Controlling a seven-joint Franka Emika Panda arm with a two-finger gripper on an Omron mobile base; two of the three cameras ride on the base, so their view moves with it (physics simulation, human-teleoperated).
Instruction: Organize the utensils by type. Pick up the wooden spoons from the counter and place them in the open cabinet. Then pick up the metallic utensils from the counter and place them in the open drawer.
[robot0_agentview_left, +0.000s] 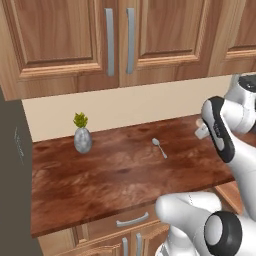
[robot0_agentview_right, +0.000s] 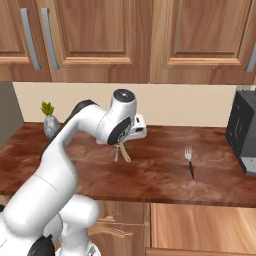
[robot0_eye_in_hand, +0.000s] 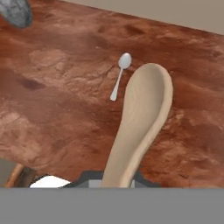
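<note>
Gripper (robot0_agentview_right: 121, 148) clamped on the beige wooden spoon (robot0_eye_in_hand: 140, 118), lifted above the counter (robot0_agentview_left: 100, 175); its long axis runs straight out from the jaws. Metal spoon (robot0_eye_in_hand: 119, 76) lies beyond.

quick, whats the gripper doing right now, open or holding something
gripper: shut on the pale wooden spoon, held above the counter.
</note>
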